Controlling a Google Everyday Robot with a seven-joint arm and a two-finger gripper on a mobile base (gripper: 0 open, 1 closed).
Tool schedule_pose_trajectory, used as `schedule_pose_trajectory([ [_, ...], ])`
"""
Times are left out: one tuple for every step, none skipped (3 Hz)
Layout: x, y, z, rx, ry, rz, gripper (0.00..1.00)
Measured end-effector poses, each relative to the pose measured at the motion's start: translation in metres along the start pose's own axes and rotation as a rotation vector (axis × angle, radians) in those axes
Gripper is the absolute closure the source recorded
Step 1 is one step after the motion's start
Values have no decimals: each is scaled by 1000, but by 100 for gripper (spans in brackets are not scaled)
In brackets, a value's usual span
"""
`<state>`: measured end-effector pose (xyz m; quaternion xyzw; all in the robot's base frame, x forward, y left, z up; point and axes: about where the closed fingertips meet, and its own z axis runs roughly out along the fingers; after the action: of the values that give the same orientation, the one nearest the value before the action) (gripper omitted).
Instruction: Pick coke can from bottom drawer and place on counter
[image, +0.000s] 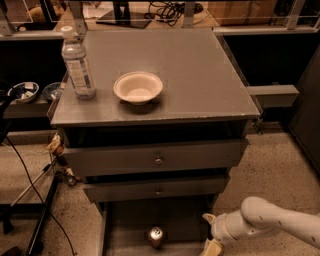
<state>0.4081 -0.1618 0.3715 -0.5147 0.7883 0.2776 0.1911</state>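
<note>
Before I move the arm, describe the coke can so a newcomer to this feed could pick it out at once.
Find the square grey counter holding a water bottle and a white bowl. Below its two knobbed drawer fronts the bottom drawer is pulled out; the coke can stands on its floor, left of the open gripper. It is the only small silver-topped can there.

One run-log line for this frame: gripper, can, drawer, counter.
gripper: open, right of coke can, apart | coke can: upright in bottom drawer | counter: bowl, water bottle
</note>
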Motion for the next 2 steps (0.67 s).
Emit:
schedule_pose_trajectory([
  [18, -2, 39, -42, 11, 3, 0],
  [18, -1, 39, -42, 11, 4, 0],
])
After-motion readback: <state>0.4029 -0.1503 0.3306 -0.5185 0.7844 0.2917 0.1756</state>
